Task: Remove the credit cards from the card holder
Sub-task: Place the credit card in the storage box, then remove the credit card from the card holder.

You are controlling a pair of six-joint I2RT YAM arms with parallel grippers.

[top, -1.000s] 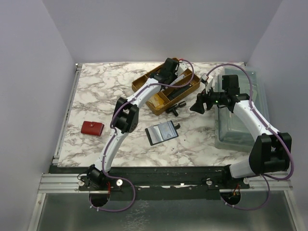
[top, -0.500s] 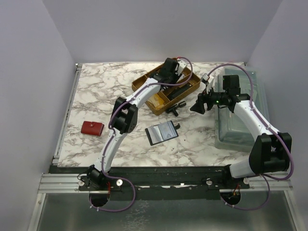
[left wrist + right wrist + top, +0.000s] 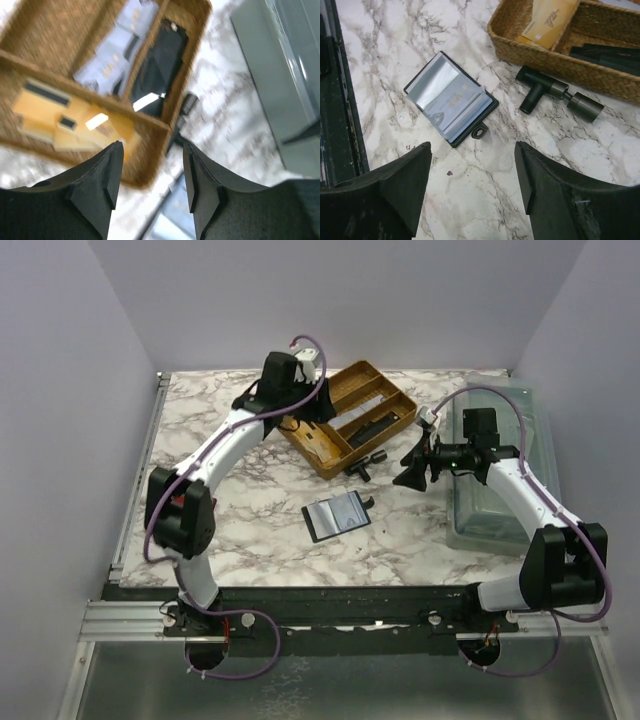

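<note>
1. Writing: the yellow card [image 3: 547,22] in the wicker tray [image 3: 555,62] carries a dark printed mark, too small to read. Faint marks show on the open card holder [image 3: 451,102], also not legible.
2. The credit cards [image 3: 107,60], pale grey-blue, lie overlapping in one long compartment of the tray. A flat black item [image 3: 160,65] lies in the compartment beside them.
3. The left gripper [image 3: 152,150] hangs above the tray with its fingers [image 3: 100,185] released and nothing between them. In the left wrist view the cards lie beyond the fingertips, apart from them.
4. The right gripper [image 3: 472,155] hovers over the bench [image 3: 190,410], fingers [image 3: 555,195] spread wide and empty.
5. The card holder lies open and flat on the bench on the near side of the tray, well apart from both grippers. Its pale, shiny sleeves face up; whether cards remain inside cannot be told.
6. A black T-shaped tool [image 3: 540,92] lies on the bench just beside the tray's near wall.
7. Surface: white marble-pattern bench with grey veining. A grey bin [image 3: 500,510] stands at its right edge. Plain pale walls [image 3: 300,300] enclose it.
</note>
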